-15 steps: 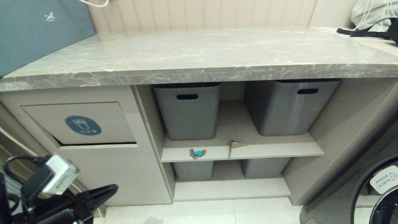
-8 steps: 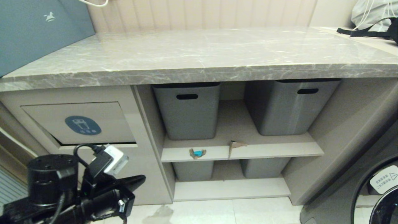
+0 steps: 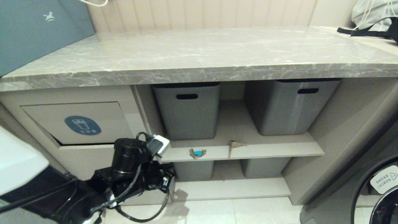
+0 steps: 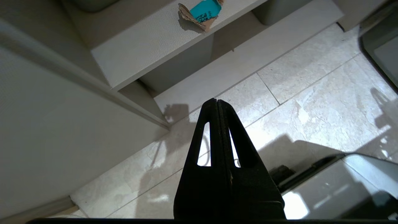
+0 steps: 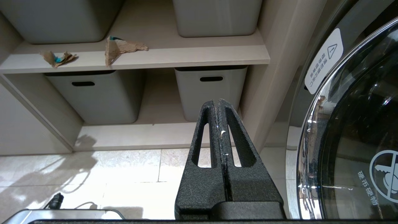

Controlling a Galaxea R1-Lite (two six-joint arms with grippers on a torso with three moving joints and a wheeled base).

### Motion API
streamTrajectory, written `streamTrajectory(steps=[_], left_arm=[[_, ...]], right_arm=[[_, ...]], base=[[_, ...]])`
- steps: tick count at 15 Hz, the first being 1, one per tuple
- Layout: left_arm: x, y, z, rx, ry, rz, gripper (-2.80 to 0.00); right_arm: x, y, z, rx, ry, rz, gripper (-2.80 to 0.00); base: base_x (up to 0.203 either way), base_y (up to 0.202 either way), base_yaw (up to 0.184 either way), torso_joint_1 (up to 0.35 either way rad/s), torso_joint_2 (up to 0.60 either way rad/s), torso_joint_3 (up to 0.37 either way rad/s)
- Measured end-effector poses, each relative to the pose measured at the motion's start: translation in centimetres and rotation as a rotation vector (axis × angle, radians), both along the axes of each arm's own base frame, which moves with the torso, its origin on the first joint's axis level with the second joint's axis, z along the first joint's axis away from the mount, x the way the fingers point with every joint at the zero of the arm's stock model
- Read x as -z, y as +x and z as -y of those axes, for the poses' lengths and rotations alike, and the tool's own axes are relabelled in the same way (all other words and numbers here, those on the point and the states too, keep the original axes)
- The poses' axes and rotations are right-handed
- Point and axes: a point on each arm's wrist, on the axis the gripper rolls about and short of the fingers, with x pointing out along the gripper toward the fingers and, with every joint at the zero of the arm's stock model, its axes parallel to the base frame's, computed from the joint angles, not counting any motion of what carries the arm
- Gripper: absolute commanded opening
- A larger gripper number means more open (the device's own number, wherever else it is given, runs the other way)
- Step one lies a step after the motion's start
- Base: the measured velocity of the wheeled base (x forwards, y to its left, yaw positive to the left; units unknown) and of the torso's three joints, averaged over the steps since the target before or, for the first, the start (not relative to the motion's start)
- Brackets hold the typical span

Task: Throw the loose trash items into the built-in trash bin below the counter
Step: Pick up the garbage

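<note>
The crumpled brown paper with a teal patch (image 3: 197, 153) lies at the front of the middle shelf, and the folded tan cardboard piece (image 3: 234, 145) lies just to its right. The bin flap (image 3: 102, 118) with its blue sticker sits in the cabinet front on the left, under the marble counter (image 3: 199, 56). My left arm (image 3: 146, 179) hangs low in front of the cabinet beside the shelf's left end. Its gripper (image 4: 216, 101) is shut and empty, pointing at the floor below the teal paper (image 4: 200, 12). My right gripper (image 5: 217, 101) is shut and empty, low at the right, with both scraps (image 5: 119, 49) up on the shelf.
Two grey tubs (image 3: 187, 109) (image 3: 289, 105) stand on the middle shelf behind the scraps, and two more sit below. A washing machine door (image 3: 382, 193) is at the right. A teal board (image 3: 31, 31) and a bag (image 3: 373, 18) rest on the counter.
My left arm has swung from the lower left corner to the right, past the bin flap, to the shelf's left end. The scraps have not moved.
</note>
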Motion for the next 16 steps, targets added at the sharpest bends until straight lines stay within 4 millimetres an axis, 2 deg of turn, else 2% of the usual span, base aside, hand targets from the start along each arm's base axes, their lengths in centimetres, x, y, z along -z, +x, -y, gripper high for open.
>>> streamTrajectory(steps=[4, 5, 6, 12, 16], left_arm=[[2.1, 1.6, 1.9, -0.004, 0.008, -0.045, -2.80], [2.6, 2.0, 2.1, -0.014, 0.017, -0.050, -1.30], [2.9, 2.4, 2.5, -0.023, 0.022, -0.048, 0.00], [4.1, 3.4, 3.2, -0.048, 0.068, -0.088, 0.00], [3.6, 4.4, 3.9, -0.066, 0.033, -0.091, 0.00]], right_arm=[[0.0, 0.0, 0.0, -0.001, 0.000, 0.000, -2.80], [0.0, 0.0, 0.0, -0.001, 0.000, 0.000, -2.80], [0.0, 0.0, 0.0, 0.000, 0.000, 0.000, -2.80], [0.0, 0.0, 0.0, 0.000, 0.000, 0.000, -2.80], [0.0, 0.0, 0.0, -0.001, 0.000, 0.000, -2.80]], base=[[0.000, 0.000, 0.000, 0.000, 0.00, 0.000], [0.000, 0.000, 0.000, 0.000, 0.00, 0.000], [0.000, 0.000, 0.000, 0.000, 0.00, 0.000], [0.000, 0.000, 0.000, 0.000, 0.00, 0.000], [0.000, 0.000, 0.000, 0.000, 0.00, 0.000]])
